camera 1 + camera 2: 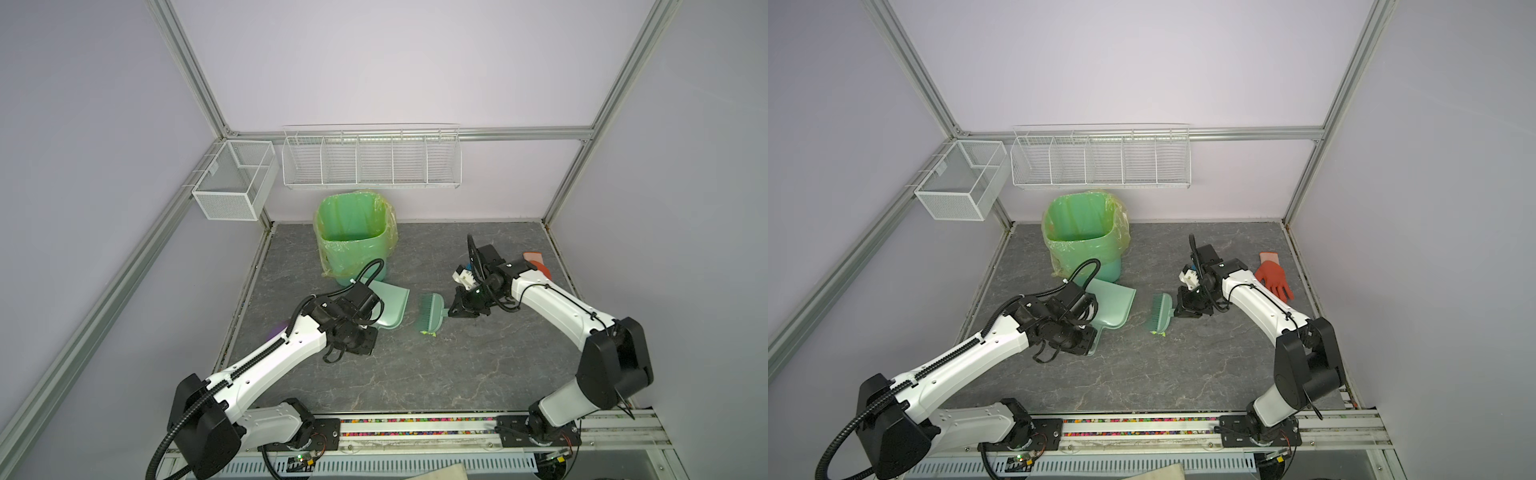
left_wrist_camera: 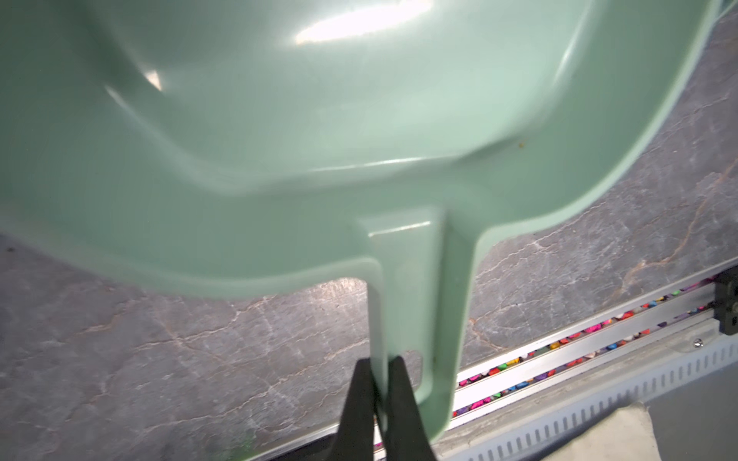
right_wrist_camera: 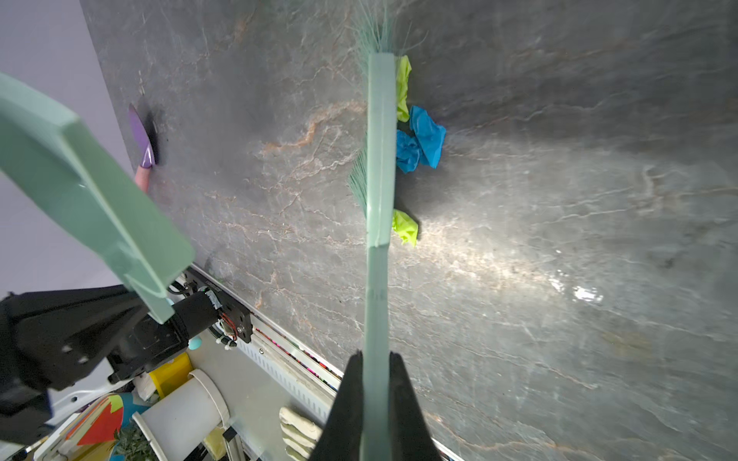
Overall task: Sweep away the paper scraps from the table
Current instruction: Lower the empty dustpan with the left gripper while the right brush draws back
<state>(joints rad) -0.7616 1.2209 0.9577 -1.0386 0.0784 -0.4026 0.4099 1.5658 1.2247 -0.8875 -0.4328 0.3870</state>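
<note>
While my right gripper clamps the brush handle, my left gripper pinches the dustpan handle; paper scraps, blue and lime, lie on the worktop just beside the brush head.

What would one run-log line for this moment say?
left gripper: shut on dustpan handle | right gripper: shut on brush handle | paper scraps: beside brush head, on table

Both top views: high, looking down over whole table. Wrist views: close, low, same table.
</note>
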